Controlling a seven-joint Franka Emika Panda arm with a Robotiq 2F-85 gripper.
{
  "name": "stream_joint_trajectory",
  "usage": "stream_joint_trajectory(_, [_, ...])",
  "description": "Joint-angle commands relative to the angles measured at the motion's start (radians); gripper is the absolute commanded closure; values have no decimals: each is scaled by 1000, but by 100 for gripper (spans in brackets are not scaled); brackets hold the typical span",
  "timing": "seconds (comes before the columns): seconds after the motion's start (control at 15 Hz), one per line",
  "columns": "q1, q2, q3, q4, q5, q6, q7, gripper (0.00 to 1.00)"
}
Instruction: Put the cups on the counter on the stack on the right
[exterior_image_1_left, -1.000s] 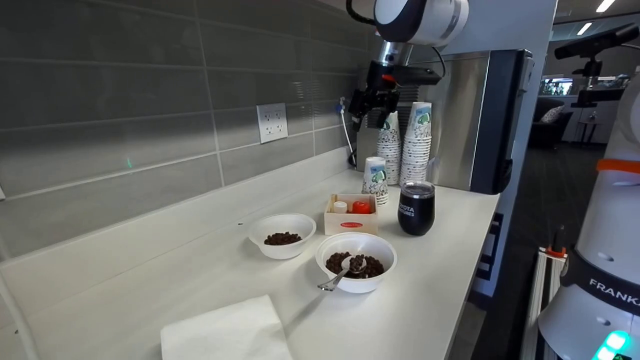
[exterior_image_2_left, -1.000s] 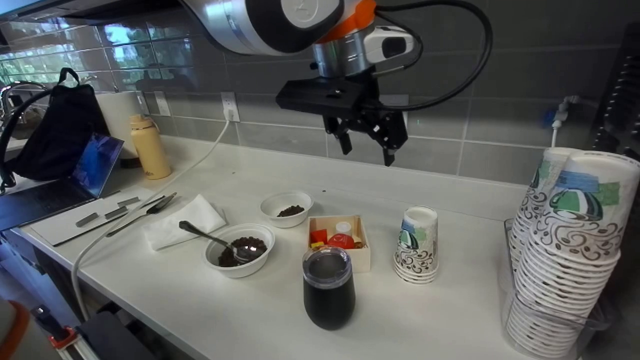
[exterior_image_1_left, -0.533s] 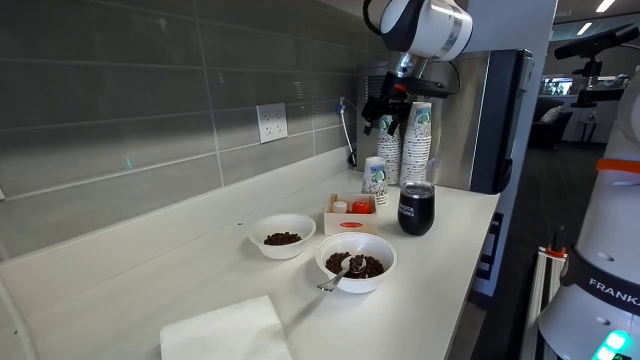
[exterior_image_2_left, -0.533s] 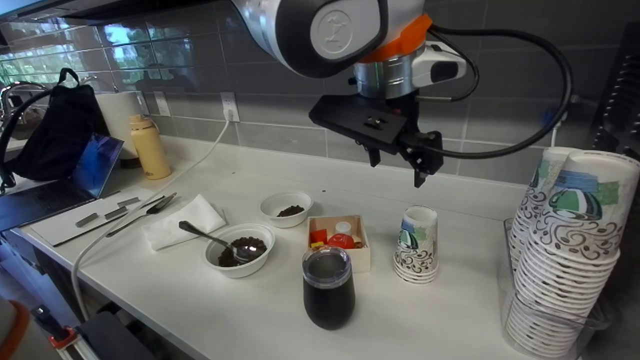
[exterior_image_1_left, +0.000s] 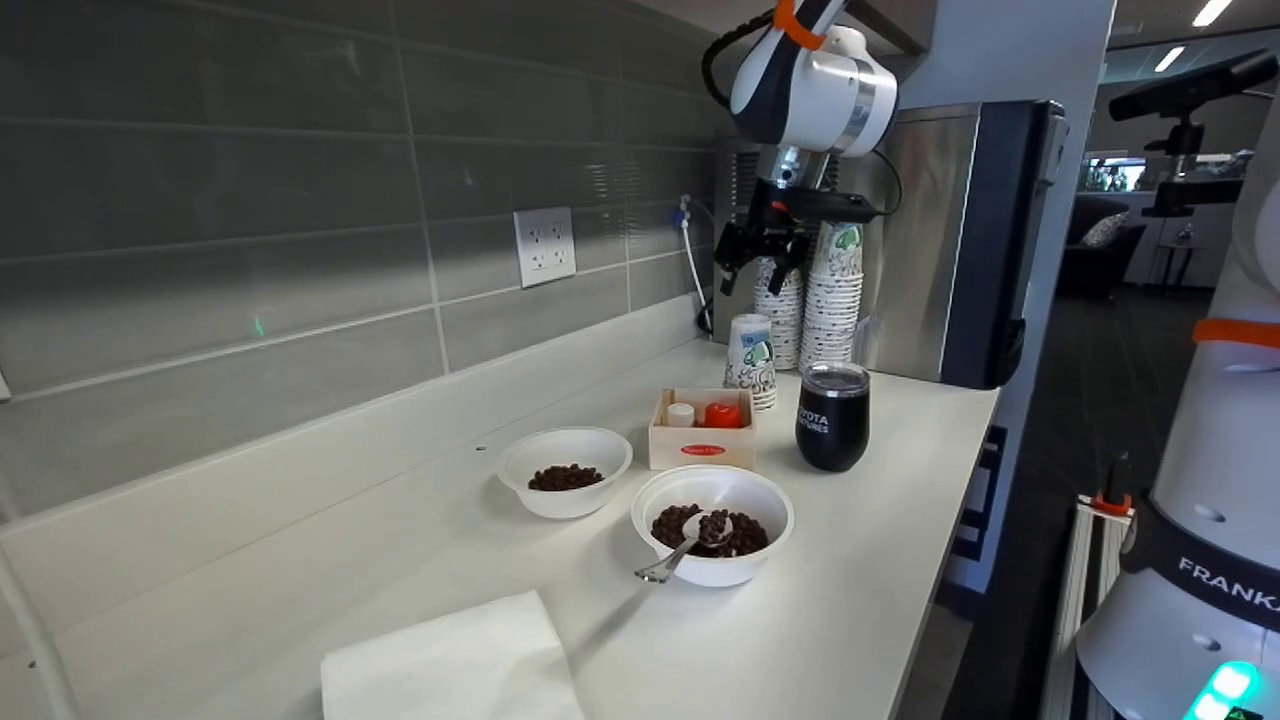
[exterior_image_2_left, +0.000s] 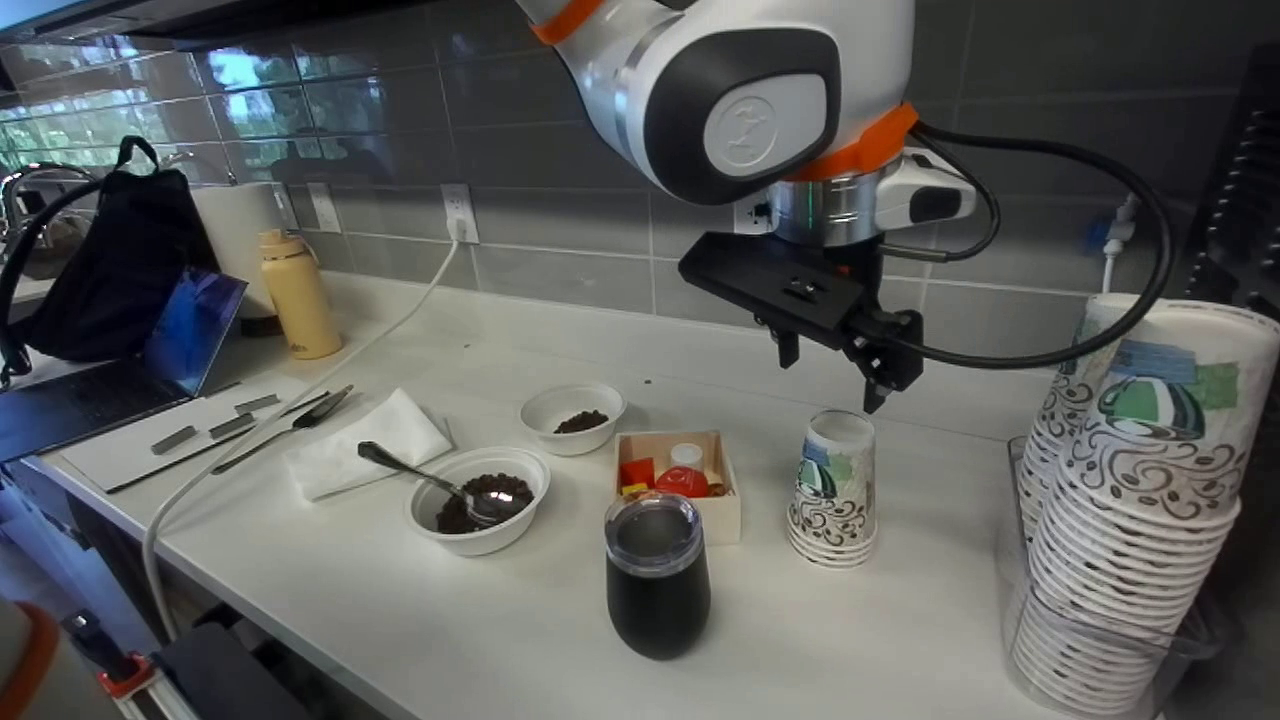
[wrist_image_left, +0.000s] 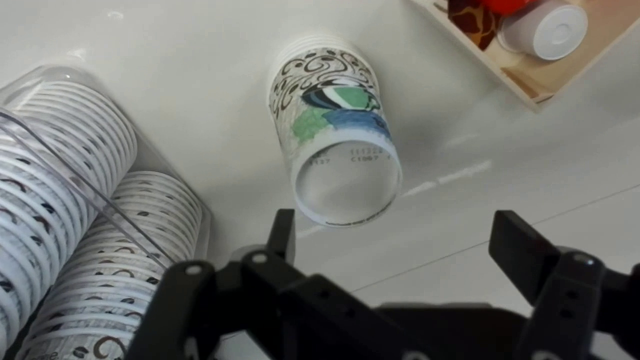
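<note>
You are bringing the gripper (exterior_image_2_left: 831, 378) lower than half a second ago, its fingers (wrist_image_left: 520, 255) standing wide apart and holding nothing. Below it the cups (exterior_image_2_left: 834, 490) are standing nested and upside down on the counter (exterior_image_2_left: 930, 620), just beside the wooden box (exterior_image_1_left: 703, 452); the tall stack (exterior_image_2_left: 1140, 500) is rising farther from that box, past the cups. This probably means you are nearing the grasp, with the transfer still waiting.

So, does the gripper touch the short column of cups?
Apart. In an exterior view, the open gripper hangs higher than the short column of cups, and a strip of background shows between them.
</note>
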Motion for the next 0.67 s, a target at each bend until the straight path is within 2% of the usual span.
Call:
stream_joint_trajectory(0.0, [-50,112,38,108,-20,-64,51,0])
stream_joint_trajectory(0.4, [-84,211,85,188,-53,-133,104,0])
stream_joint_trajectory(0.6, [-83,249,84,222,-115,-166,168,0])
